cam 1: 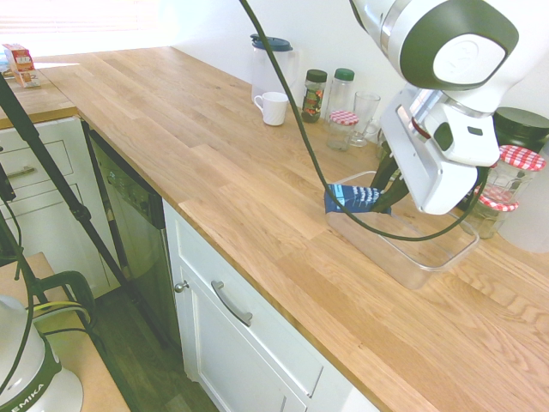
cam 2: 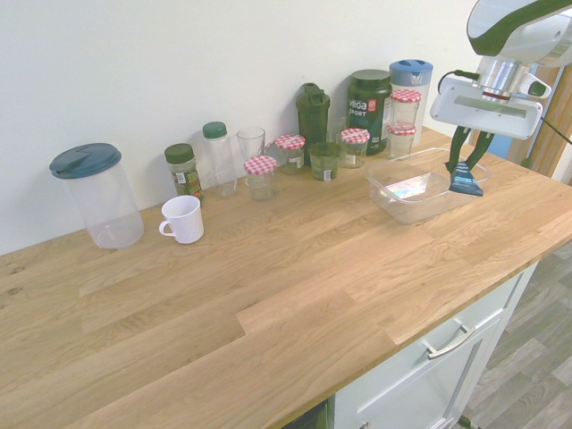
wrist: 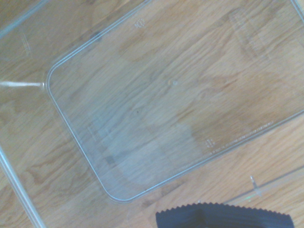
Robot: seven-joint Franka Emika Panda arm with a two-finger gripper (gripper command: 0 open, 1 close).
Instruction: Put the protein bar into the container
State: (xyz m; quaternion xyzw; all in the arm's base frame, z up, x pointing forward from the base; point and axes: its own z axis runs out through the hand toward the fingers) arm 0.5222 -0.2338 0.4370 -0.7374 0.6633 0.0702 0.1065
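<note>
While fingers [cam 2: 467, 170] pinch crinkle-edged protein bar [cam 2: 465, 184], clear round-cornered container [cam 2: 398, 198] below.

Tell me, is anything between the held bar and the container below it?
Nothing visible. The gripper holds the bar right above the container, whose floor looks bare in the wrist view. The jars stand behind it, off the path.

Home kitchen: wooden countertop [cam 2: 268, 295], cabinet drawers [cam 1: 249, 322], mug [cam 2: 183, 219].
</note>
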